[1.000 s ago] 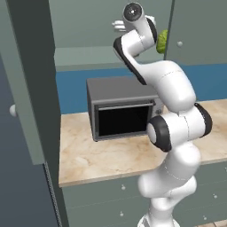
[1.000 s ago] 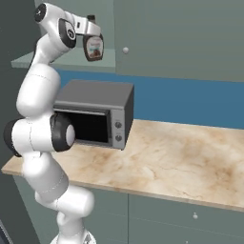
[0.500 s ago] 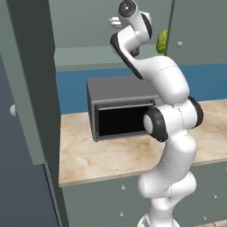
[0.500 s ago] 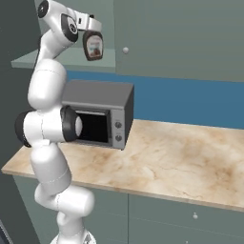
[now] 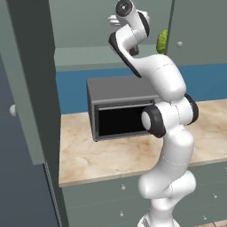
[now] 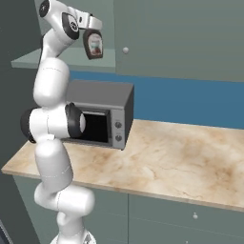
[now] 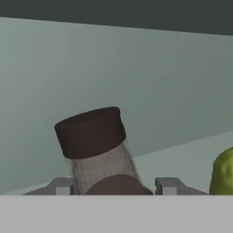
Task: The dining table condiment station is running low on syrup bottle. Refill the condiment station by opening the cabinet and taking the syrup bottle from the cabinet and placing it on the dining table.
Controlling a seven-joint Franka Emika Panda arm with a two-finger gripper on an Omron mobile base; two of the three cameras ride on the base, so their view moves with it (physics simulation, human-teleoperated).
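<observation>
Since a second ago, the white arm's elbow has been straightening upward while the two-finger gripper [image 6: 90, 29] is staying at the open grey-green wall cabinet [image 6: 157, 38], its fingers [image 7: 169, 185] closing in around the small dark brown syrup bottle [image 6: 93, 44], which is sitting between them; whether they are already gripping it I cannot tell. In the hand view the bottle's dark cap is leaning toward 11 o'clock, a green lumpy object [image 7: 223, 173] sitting at 4 o'clock. Risk: a loose pinch near the neck could be letting the tilted bottle swing or slip onto the grey microwave [image 6: 102, 112].
</observation>
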